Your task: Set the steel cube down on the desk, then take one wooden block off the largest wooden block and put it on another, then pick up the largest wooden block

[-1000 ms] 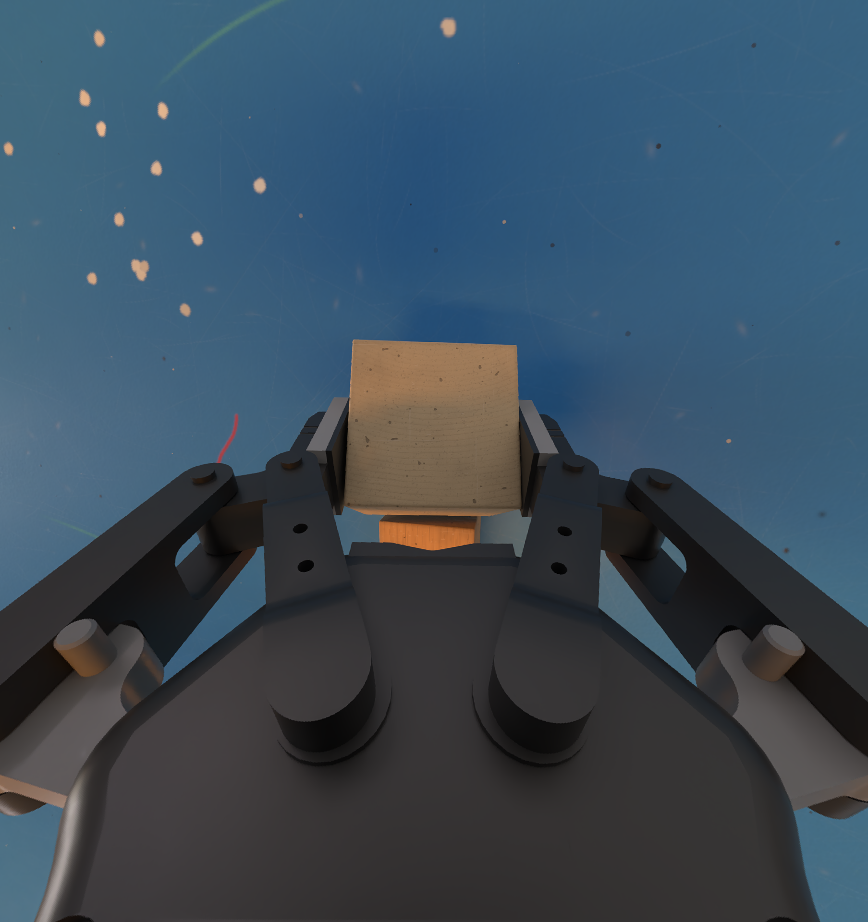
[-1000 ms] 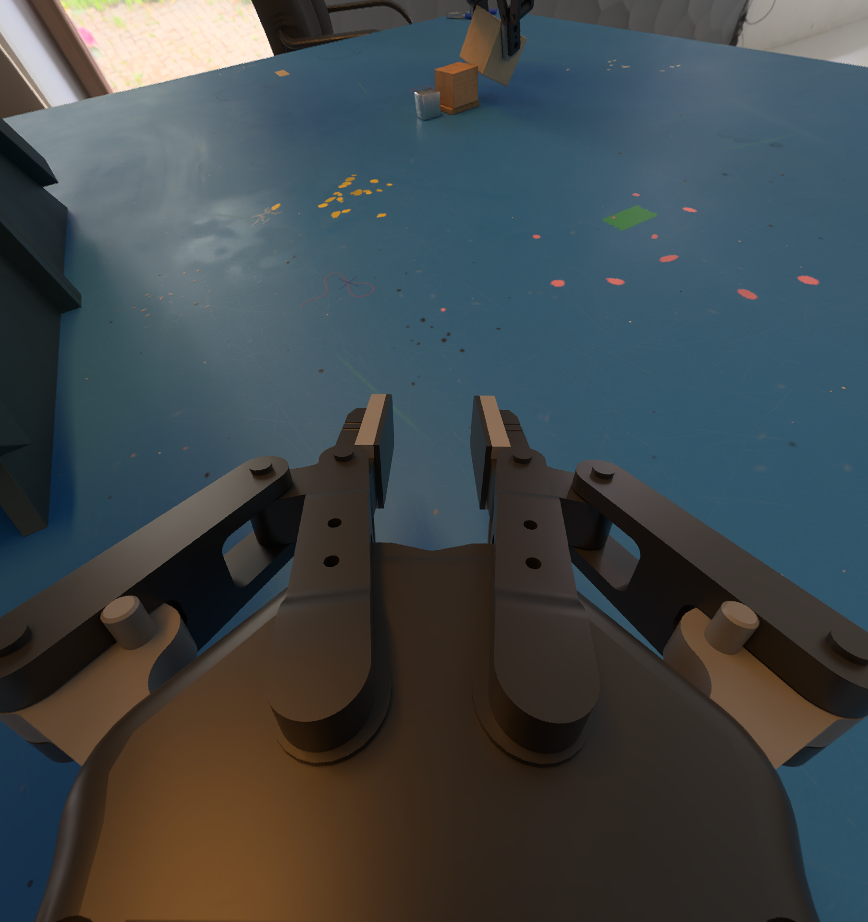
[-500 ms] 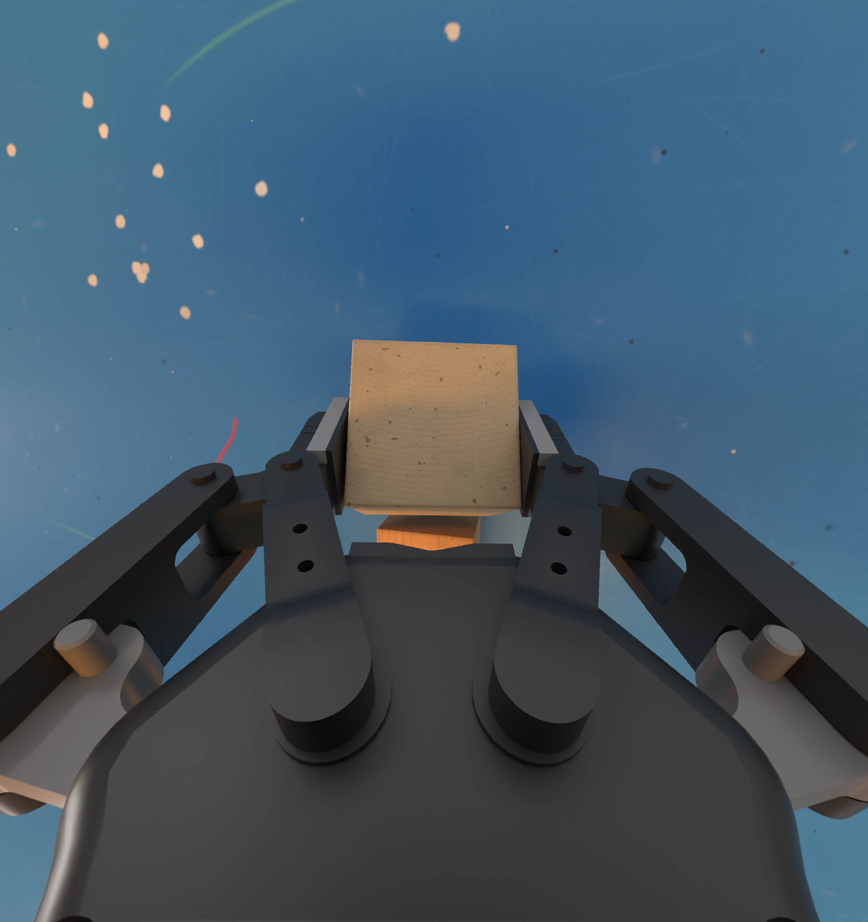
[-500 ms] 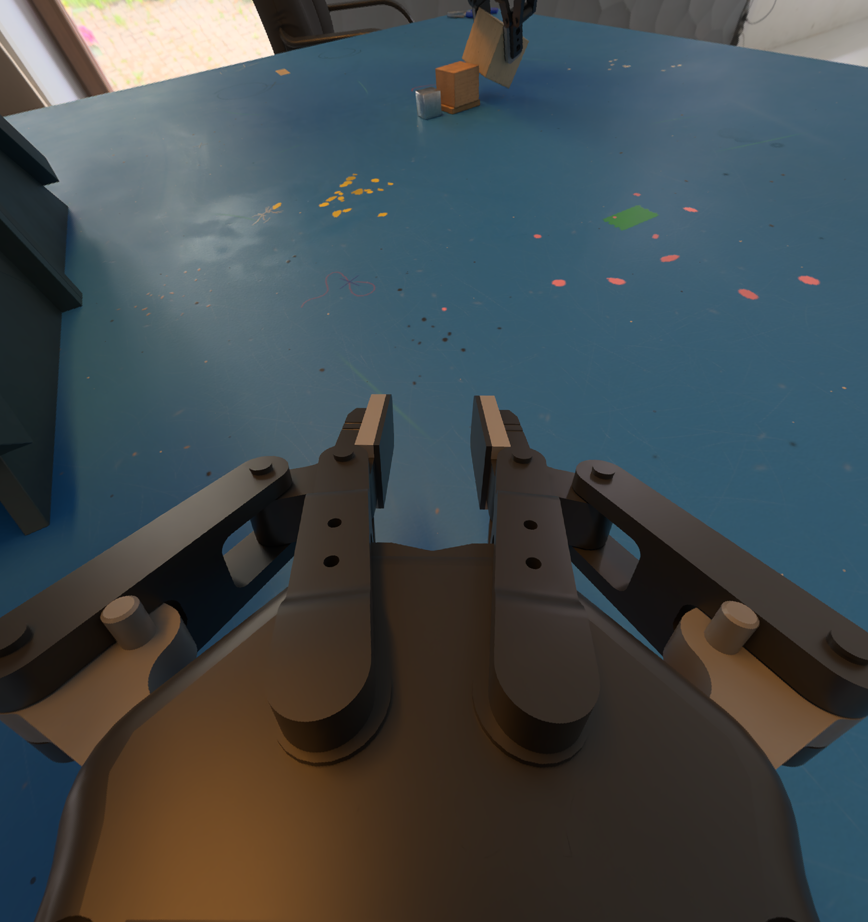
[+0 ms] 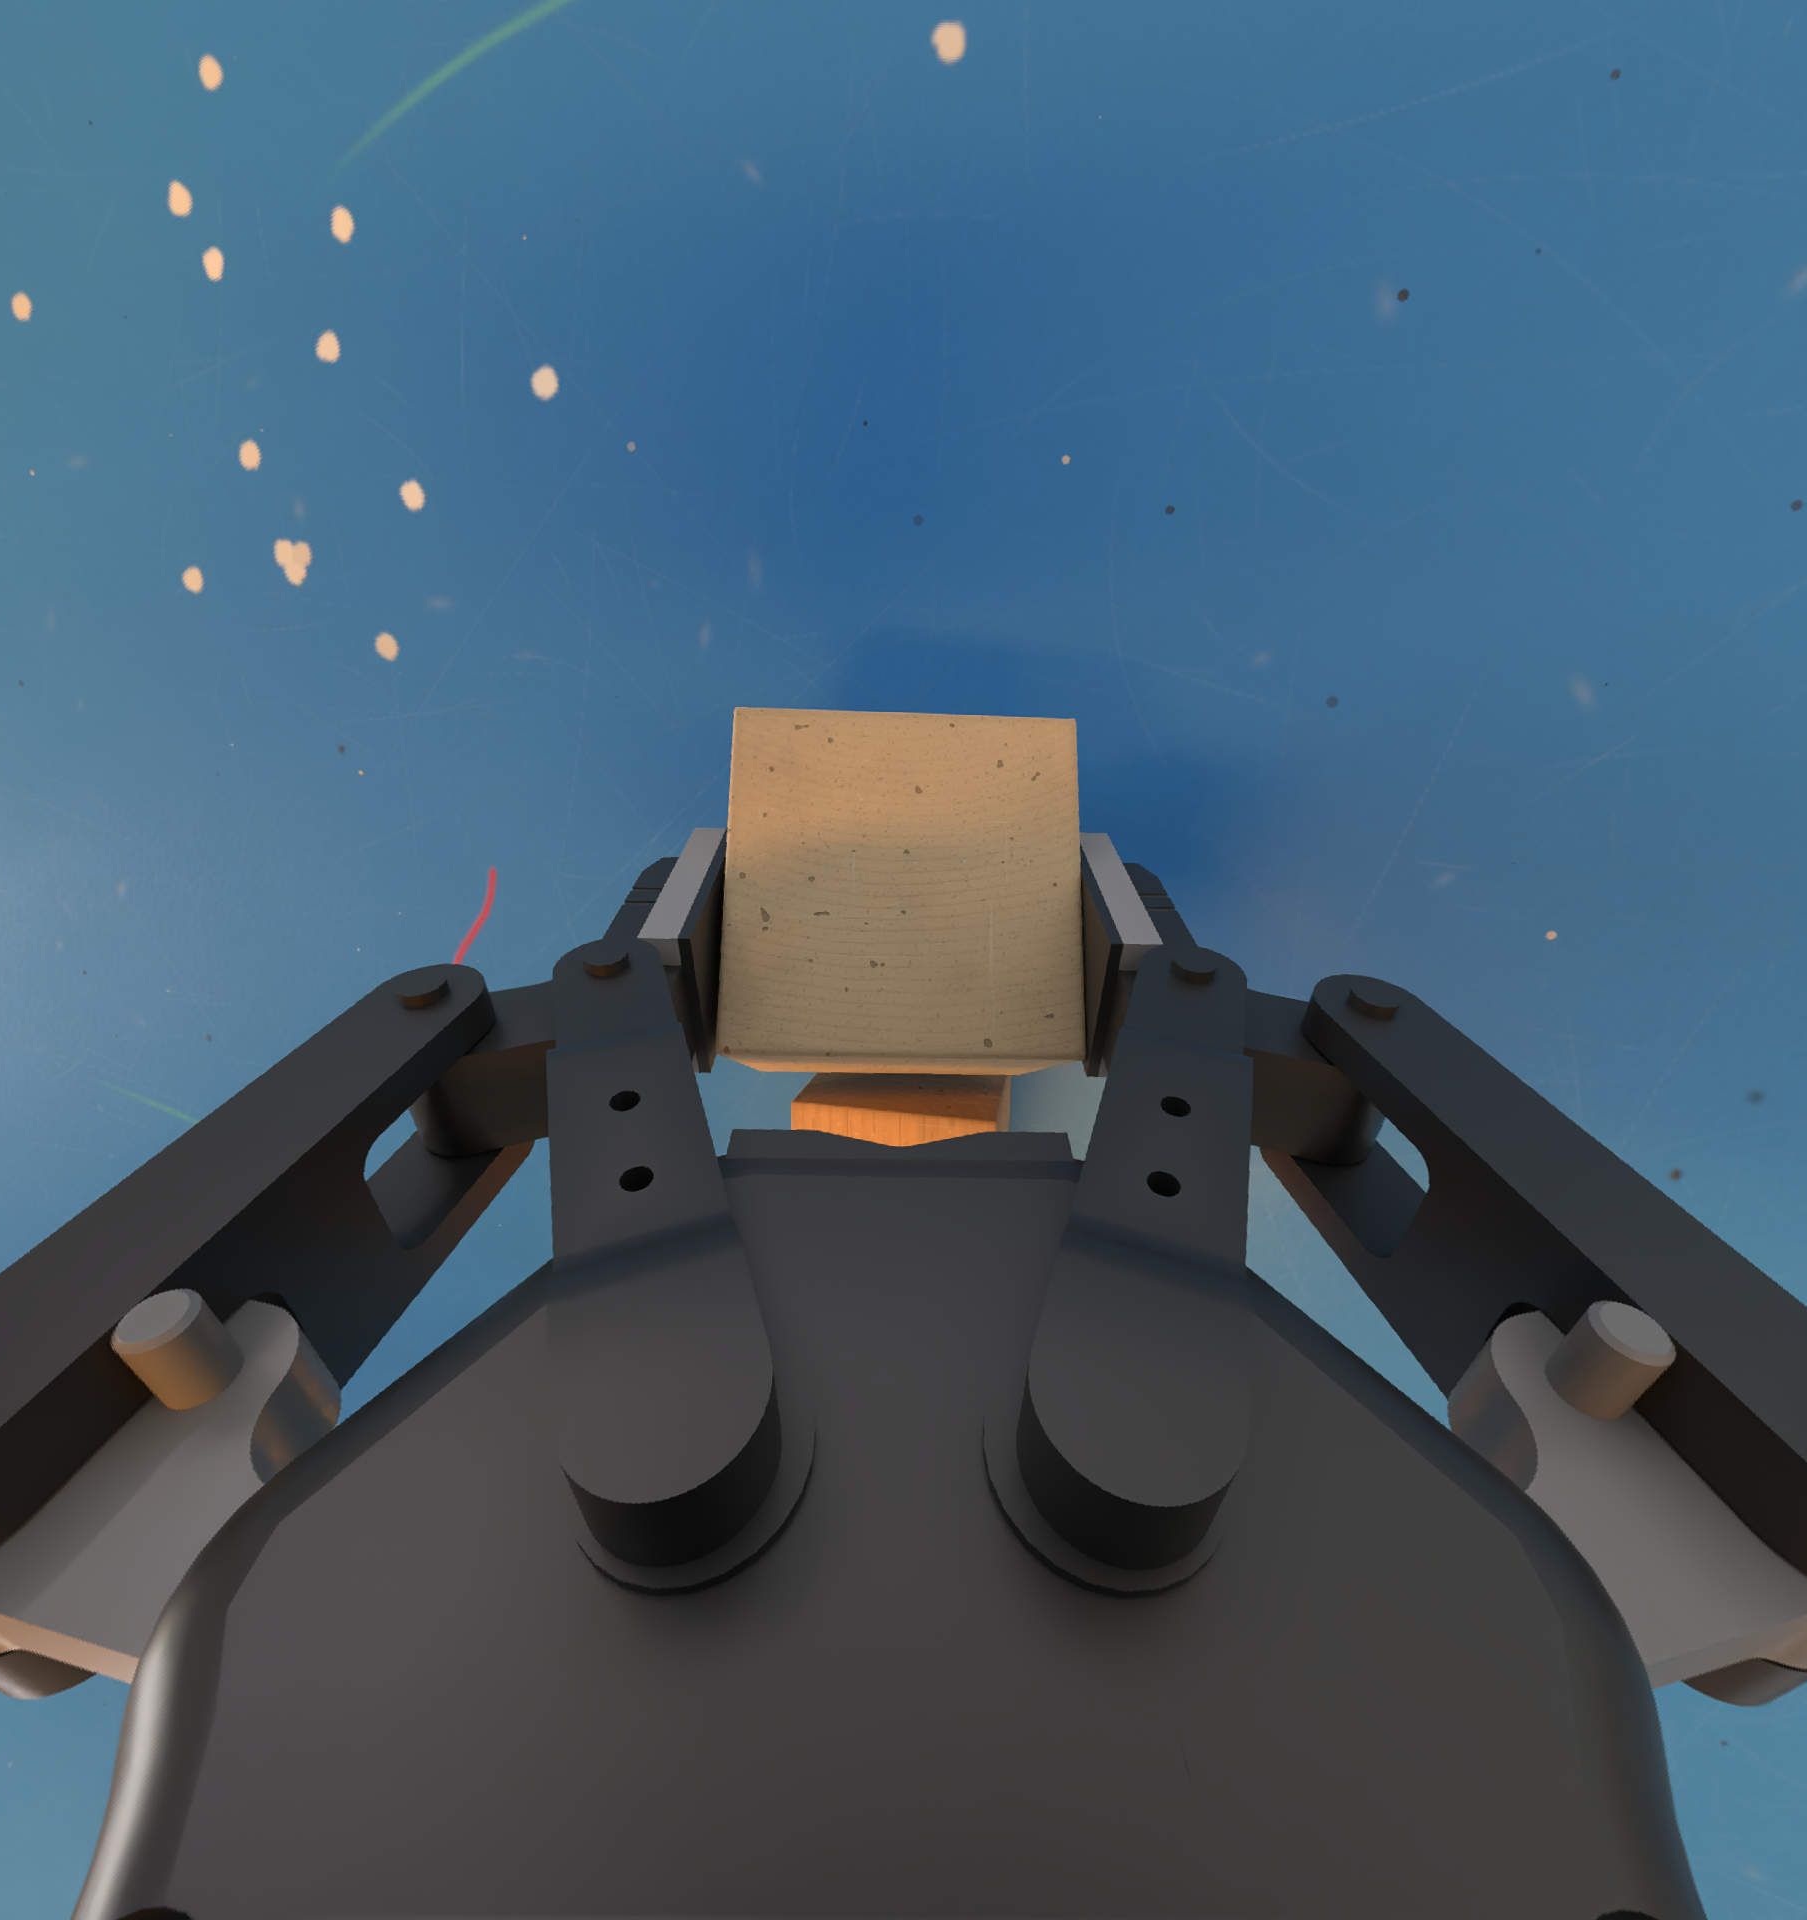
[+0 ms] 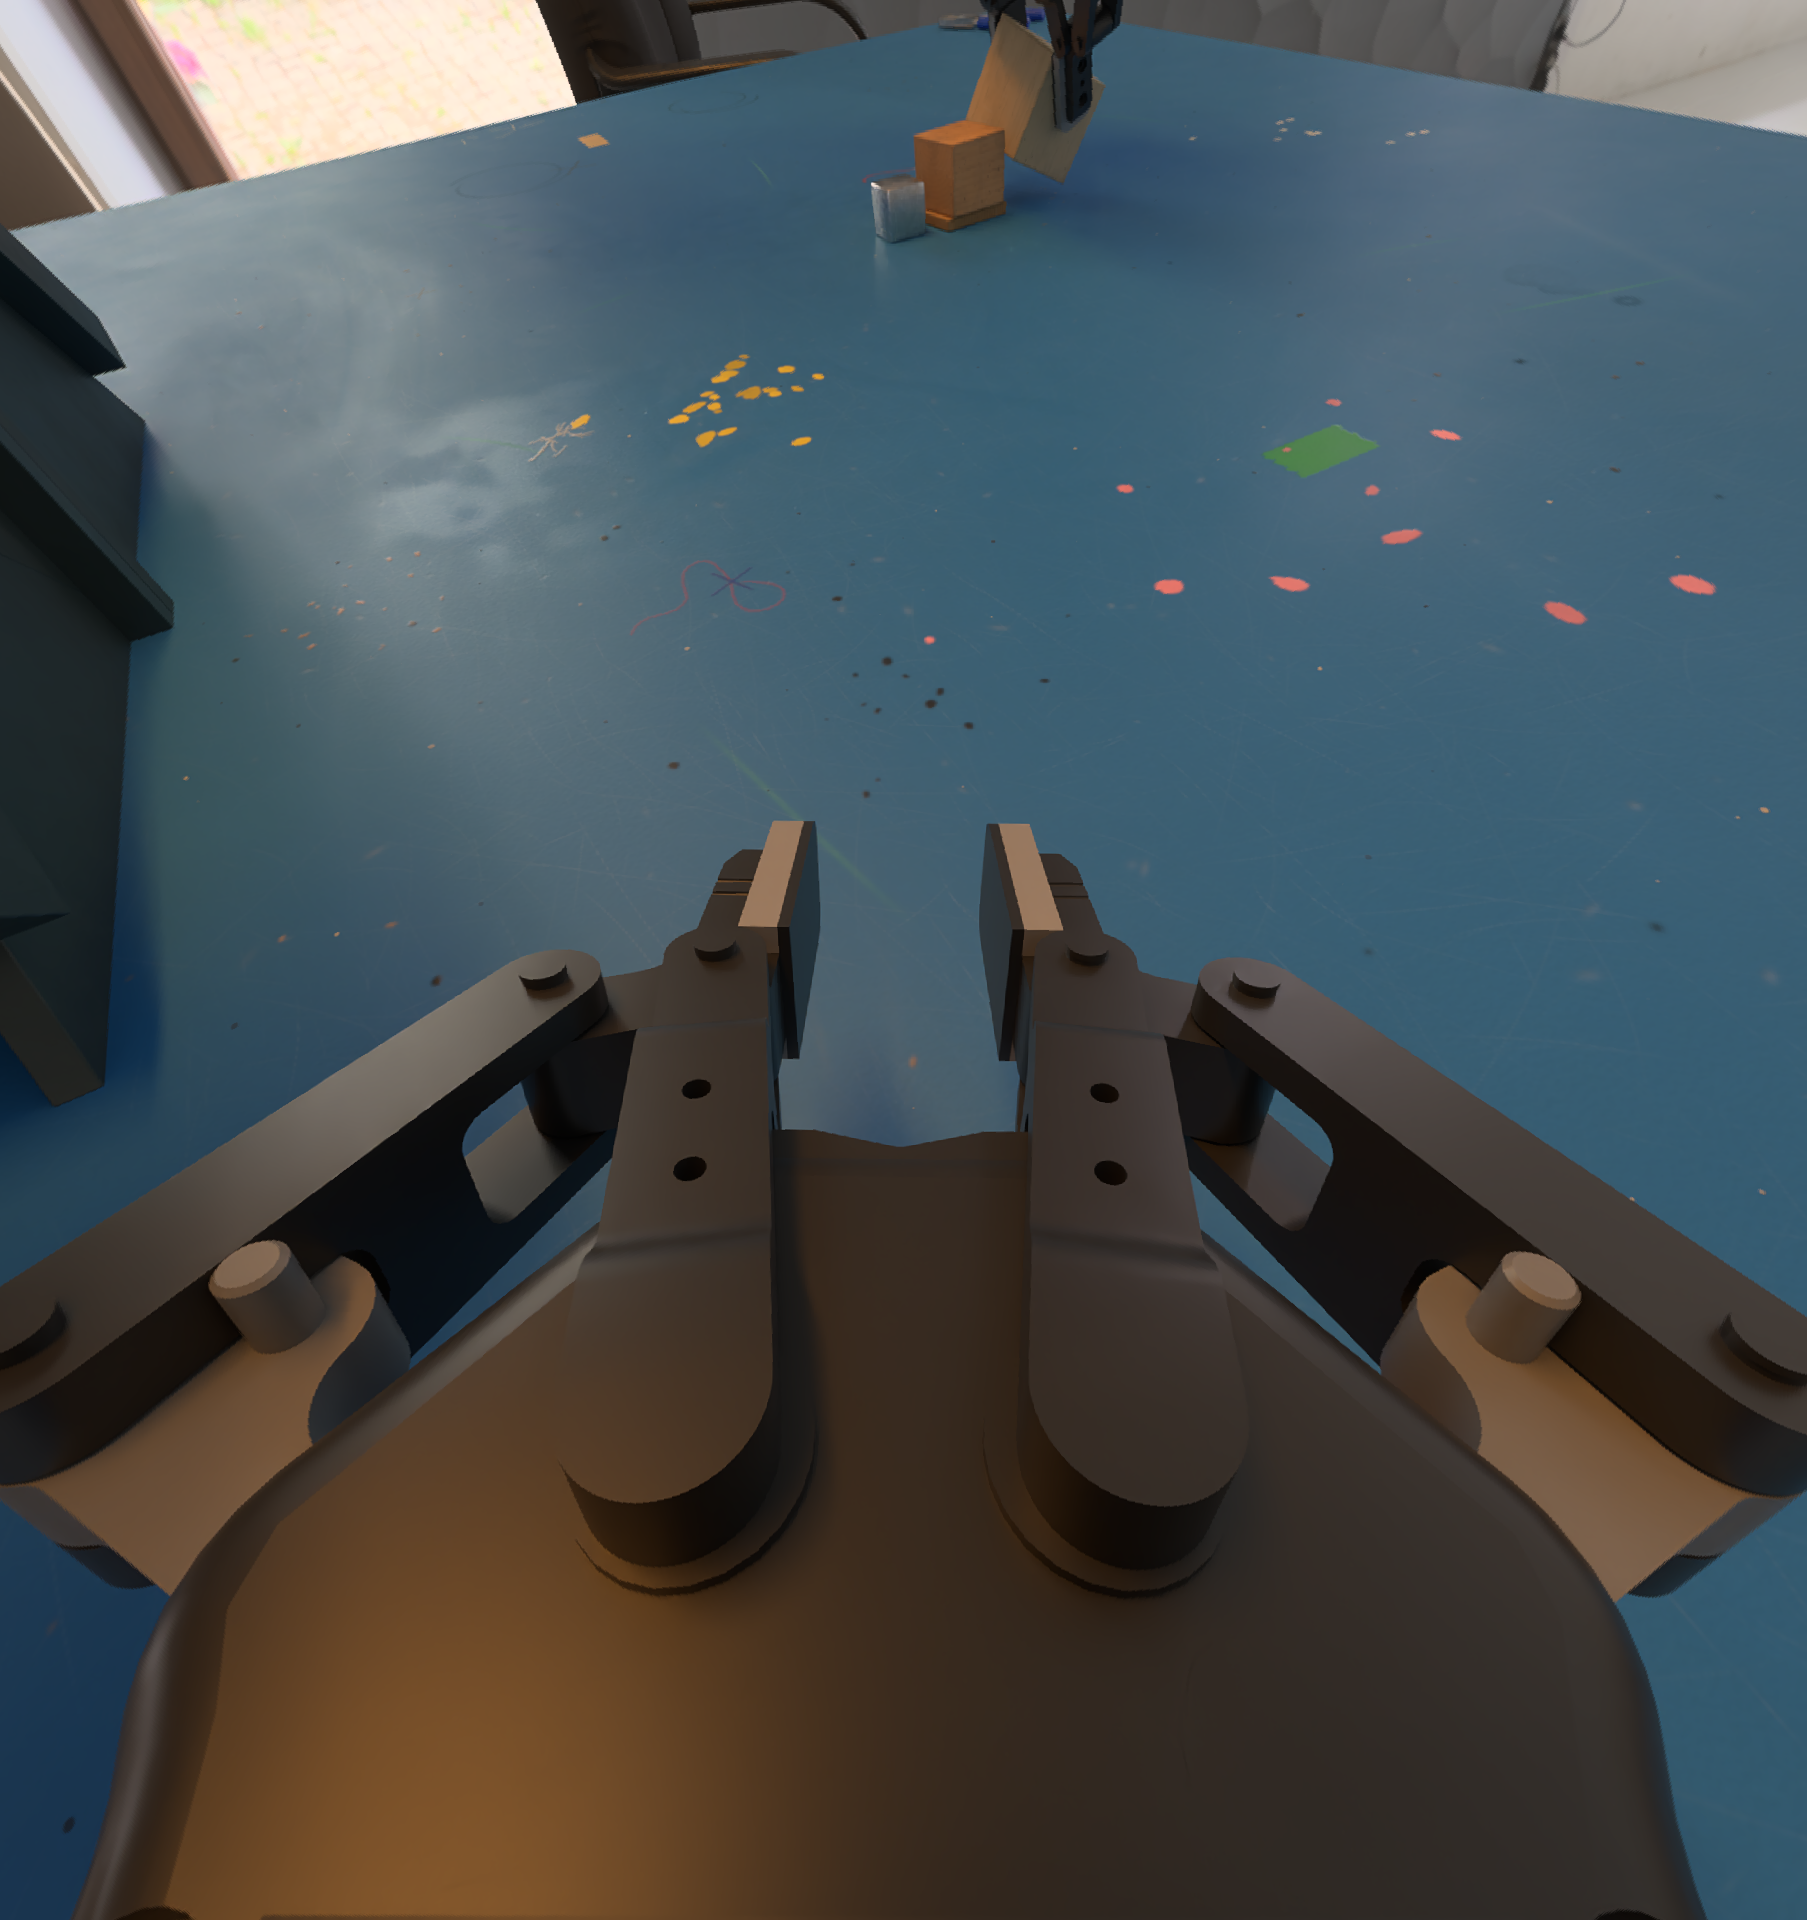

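My left gripper (image 5: 901, 862) is shut on a large pale wooden block (image 5: 899, 935) and holds it above the blue desk (image 5: 1294, 416). A sliver of an orange wooden block (image 5: 899, 1117) shows beneath it. In the right wrist view the pale block (image 6: 1018, 104) hangs tilted, clear of the desk, just right of the orange block (image 6: 959, 166). The orange block stands on a thin wooden piece (image 6: 972, 216). The steel cube (image 6: 897, 206) sits on the desk to its left. My right gripper (image 6: 901, 842) is open and empty, far from them.
A dark cabinet (image 6: 26, 623) stands at the desk's left side. A chair (image 6: 670, 42) is behind the far edge. A flat green patch (image 6: 1320, 449) and orange and red paint spots mark the desk (image 6: 982, 468).
My left gripper has sunk slightly with the pale block in it. The right arm has not moved.
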Robot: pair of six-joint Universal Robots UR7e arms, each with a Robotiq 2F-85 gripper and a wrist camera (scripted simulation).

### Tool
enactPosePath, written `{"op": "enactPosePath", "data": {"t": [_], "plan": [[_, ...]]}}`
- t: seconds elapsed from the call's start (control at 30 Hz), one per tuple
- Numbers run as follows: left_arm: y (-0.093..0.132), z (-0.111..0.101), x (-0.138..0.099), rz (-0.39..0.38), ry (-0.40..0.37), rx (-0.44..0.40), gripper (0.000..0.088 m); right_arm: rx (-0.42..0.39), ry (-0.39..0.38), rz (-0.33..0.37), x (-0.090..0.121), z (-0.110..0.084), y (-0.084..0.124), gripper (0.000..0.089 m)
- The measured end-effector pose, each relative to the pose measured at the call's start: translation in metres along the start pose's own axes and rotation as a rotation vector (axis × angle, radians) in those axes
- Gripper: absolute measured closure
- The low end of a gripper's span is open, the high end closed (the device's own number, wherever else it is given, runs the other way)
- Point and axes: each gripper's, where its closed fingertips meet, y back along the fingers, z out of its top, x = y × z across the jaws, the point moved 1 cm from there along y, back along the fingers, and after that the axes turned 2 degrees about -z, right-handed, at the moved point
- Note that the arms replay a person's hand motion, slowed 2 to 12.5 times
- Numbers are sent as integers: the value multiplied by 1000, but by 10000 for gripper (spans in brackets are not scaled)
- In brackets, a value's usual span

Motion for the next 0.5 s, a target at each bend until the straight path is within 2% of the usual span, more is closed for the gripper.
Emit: {"op": "enactPosePath", "data": {"t": [0.27, 0.4, 0.5], "plan": [[15, 5, 3, 18, 4, -48, 357, 0, 6, 2, 1, 0, 1, 609], [39, 12, 6, 19, 17, -122, 357, -4, 10, 2, 1, 2, 1, 609], [65, 18, 8, 6, 35, -209, 357, -8, 14, -2, 1, 3, 2, 609]]}}
